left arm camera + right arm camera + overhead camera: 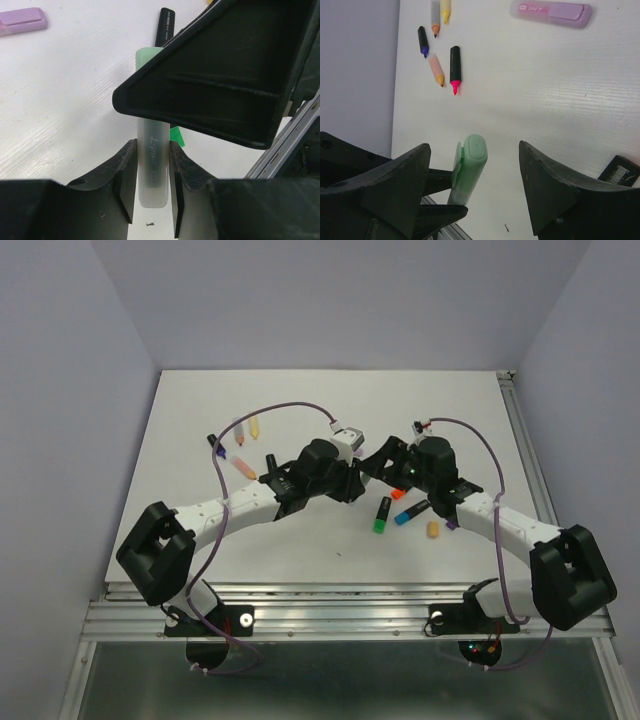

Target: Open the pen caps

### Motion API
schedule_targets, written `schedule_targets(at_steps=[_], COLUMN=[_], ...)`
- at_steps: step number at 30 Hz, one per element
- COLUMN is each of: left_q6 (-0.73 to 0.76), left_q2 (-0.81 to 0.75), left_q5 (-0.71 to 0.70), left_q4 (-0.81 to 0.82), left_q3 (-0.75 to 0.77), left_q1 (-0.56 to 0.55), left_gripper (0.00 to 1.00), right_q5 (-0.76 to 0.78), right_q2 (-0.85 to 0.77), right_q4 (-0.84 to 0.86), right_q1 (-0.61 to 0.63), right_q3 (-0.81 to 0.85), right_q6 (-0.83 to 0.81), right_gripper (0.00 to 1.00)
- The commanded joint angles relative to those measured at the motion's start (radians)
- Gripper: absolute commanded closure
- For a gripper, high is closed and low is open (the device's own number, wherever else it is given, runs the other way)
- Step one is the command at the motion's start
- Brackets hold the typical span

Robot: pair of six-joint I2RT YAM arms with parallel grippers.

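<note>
My left gripper [151, 150] is shut on the frosted grey barrel of a mint pen [152, 175] and holds it above the table. The pen's mint cap [472, 157] points toward my right gripper [474, 146]. That gripper stands open with one finger on each side of the cap. The cap is nearer the left finger [405, 175], with a wide gap to the other. In the top view both grippers meet mid-table, left [350, 478] and right [385, 466].
Several uncapped pens lie at the far left [243, 445], among them a black one with a pink tip [455, 62]. A capped purple pen [552, 11] lies apart. More pens and caps [405, 512] sit under the right arm.
</note>
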Motion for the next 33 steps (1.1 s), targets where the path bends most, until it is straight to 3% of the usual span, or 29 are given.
schedule_targets(at_steps=[1,6,12,21,33], left_q6=[-0.019,-0.029,-0.024,-0.009,-0.046], left_q2=[0.002,0.020,0.016,-0.030,-0.044], left_q5=[-0.030,-0.037,-0.034,-0.059,-0.057], left_q4=[0.026,0.024,0.024,-0.002,-0.003], left_q3=[0.059,0.088,0.088,0.013,-0.013], left_q1=[-0.007,-0.010,-0.019,-0.070,-0.087], left_gripper=[1.00,1.00,1.00,1.00,1.00], right_q5=[0.012,0.011,0.050,0.147,0.068], right_q2=[0.003,0.000,-0.014,-0.023,0.008], right_q4=[0.067,0.084,0.095,0.062,0.065], right_q1=[0.018,0.021,0.022,0.022,0.022], right_q3=[0.065,0.062,0.051,0.059,0.073], right_q6=[0.024,0.046,0.055,0.043,0.004], right_gripper=[0.30,0.52,0.67,0.70,0.69])
